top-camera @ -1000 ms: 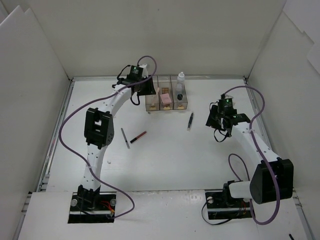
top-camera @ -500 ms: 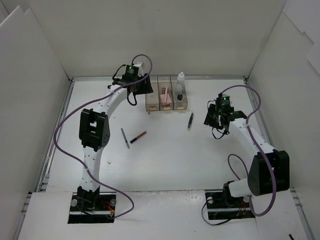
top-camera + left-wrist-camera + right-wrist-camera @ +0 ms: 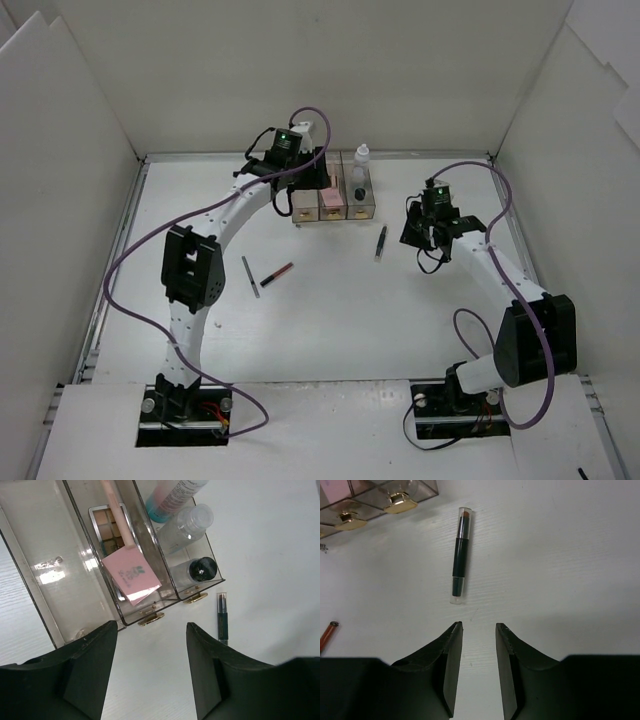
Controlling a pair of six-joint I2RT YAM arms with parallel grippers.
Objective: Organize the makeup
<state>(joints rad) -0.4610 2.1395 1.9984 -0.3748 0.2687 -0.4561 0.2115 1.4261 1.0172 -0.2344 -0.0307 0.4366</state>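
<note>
Ahead of right gripper (image 3: pixel 478 627), pencil (image 3: pixel 458 555) seemingly points away.

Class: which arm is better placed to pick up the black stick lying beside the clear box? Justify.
Right. The right end effector is open with the black stick just ahead of it; the left end effector hovers at the clear box, farther off.

The near surface (image 3: pixel 340 330) lies open. At the far side the clear box (image 3: pixel 362 212) blocks passage; red pencil (image 3: pixel 277 273) and grey pencil (image 3: pixel 250 276) lie left, black stick (image 3: pixel 381 242) right.
</note>
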